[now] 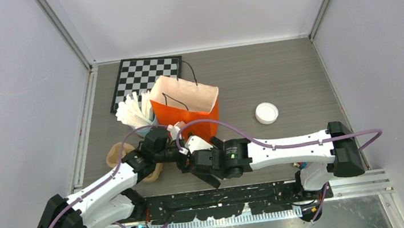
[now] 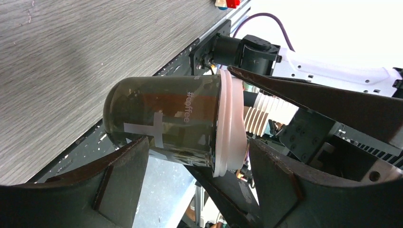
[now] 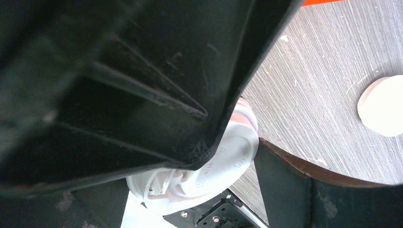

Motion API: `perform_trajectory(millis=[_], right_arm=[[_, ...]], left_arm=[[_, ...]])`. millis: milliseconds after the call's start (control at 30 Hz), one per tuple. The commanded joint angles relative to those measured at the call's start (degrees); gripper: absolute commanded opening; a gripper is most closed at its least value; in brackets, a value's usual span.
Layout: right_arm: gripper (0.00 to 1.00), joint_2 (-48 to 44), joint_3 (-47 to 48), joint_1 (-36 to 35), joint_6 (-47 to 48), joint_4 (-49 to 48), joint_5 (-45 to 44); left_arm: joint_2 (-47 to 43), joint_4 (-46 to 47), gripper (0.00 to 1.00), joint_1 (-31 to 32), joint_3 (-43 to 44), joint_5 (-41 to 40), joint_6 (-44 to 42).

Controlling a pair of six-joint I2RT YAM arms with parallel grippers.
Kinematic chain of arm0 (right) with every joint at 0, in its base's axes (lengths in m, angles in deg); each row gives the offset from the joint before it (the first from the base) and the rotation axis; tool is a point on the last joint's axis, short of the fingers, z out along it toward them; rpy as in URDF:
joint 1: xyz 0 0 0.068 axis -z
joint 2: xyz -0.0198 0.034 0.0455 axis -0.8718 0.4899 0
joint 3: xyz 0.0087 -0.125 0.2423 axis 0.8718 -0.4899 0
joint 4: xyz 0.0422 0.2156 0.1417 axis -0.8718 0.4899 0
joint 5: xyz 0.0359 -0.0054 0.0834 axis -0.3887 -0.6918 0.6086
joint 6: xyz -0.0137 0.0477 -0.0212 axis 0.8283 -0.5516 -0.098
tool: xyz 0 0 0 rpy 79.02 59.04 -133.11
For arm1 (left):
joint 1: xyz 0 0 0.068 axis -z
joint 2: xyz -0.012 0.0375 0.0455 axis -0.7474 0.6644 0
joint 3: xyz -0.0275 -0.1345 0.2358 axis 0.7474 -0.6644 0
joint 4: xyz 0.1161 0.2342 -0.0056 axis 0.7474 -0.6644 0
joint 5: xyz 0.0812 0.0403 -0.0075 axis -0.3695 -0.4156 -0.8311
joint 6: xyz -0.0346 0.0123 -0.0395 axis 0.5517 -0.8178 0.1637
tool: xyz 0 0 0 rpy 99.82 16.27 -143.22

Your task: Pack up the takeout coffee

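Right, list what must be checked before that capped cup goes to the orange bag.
1. Right gripper holds the lid: its fingers sit against opposite sides of the rim. Ok.
2. Left gripper is free of the smoky cup: one finger looks close against the cup's side. Cannot tell.
3. Lid is seated: it sits flush where it is visible. Ok.
4. Orange bag is upright with its mouth open. Ok.
5. Room past the light-blue cup of sticks beside the bag. Cannot tell.
6. Loose lid lies apart, to the right of the bag. Ok.

Glossy smoky see-through plastic cup (image 2: 161,123), white plastic lid (image 2: 229,126), matt wood-grain table (image 2: 57,61)
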State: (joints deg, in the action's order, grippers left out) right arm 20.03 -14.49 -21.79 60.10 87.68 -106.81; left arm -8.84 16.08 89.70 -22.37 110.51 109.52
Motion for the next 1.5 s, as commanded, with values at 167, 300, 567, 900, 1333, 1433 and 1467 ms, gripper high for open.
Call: perform_trajectory(millis=[167, 300, 567, 900, 1333, 1433, 1467], right_arm=[[0.92, 1.57, 2.25, -0.59, -1.39, -0.97, -1.03], [0.92, 2.57, 1.32, -0.63, -1.65, -1.69, -1.41], [0.92, 2.83, -0.29, -0.68, -2.80, -3.00, -2.67], [0.93, 0.71, -5.17, -0.65, -5.57, -5.42, -2.31], [0.92, -2.10, -12.83, -0.65, -2.13, -17.18, -7.63], [0.92, -1.99, -13.99, -0.63, -0.71, -19.25, -8.58], [0.92, -2.07, -14.35, -0.68, -0.61, -19.97, -8.96]], left_arm=[[4.82, 1.65, 0.76, 2.19, 2.65, -1.11, -4.79], [4.98, -3.79, 0.71, 2.51, 4.07, -4.03, -8.82], [5.97, -6.87, 0.55, 2.60, 4.13, -5.20, -13.31], [7.78, -6.81, 0.50, 3.25, 4.05, -5.51, -16.73], [8.04, -4.47, 0.58, 4.34, 4.58, -4.38, -15.55], [8.35, -3.95, 0.64, 4.39, 4.49, -4.18, -15.33], [8.61, -3.50, 0.65, 4.32, 4.29, -4.10, -15.16]])
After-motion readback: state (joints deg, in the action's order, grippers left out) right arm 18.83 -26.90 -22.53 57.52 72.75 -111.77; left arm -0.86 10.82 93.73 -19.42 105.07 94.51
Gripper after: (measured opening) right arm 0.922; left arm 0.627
